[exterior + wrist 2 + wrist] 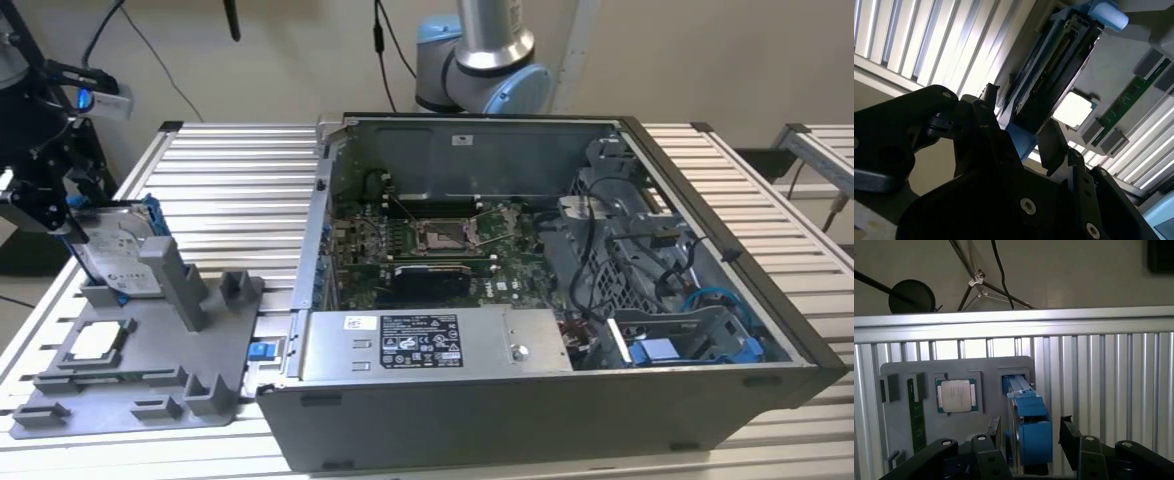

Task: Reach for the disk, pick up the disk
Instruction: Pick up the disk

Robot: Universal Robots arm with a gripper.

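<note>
At the exterior view's left edge, tool [54, 210]: black, close against the upper outer side of the disk [118, 240]; this angle does not show how its fingers stand.
Disk, exterior view: upright on its edge in a slot of the grey holder [160, 375], silver face turned toward the camera, blue frame along its rim.
Holder, exterior view: lies on the slatted tabletop [227, 180], just beside the open computer case [561, 390]. A processor chip [98, 342] lies flat in a recess, nearer the camera than the disk.
Arm, exterior view: its grey-and-blue joint [481, 60] rises behind the case.
Tool [1019, 107], second wrist view: open, its black fingers [1054, 142] spread to either side of the disk's near end.
Disk [1054, 65], second wrist view: seen along its thin edge, with the dark side and blue frame running away from the tool. The near blue end sits in the gap between the fingers.
Neighbours, second wrist view: the processor chip [1072, 109] is just beside the disk, and a green memory stick [1136, 95] lies beyond it on the holder [1124, 60].
Tool [1031, 424], first wrist view: open and straddling the disk. A strip of tabletop [1114, 380] shows between the disk and one of the fingers [1069, 432], so it is not clamped.
Disk [1029, 415], first wrist view: edge-on, blue frame toward the camera, standing in its slot directly between the fingers.
Holder [904, 371], first wrist view: the processor chip [956, 395] sits in a square recess beside the disk, and the memory stick [916, 415] lies on the chip's far side.
</note>
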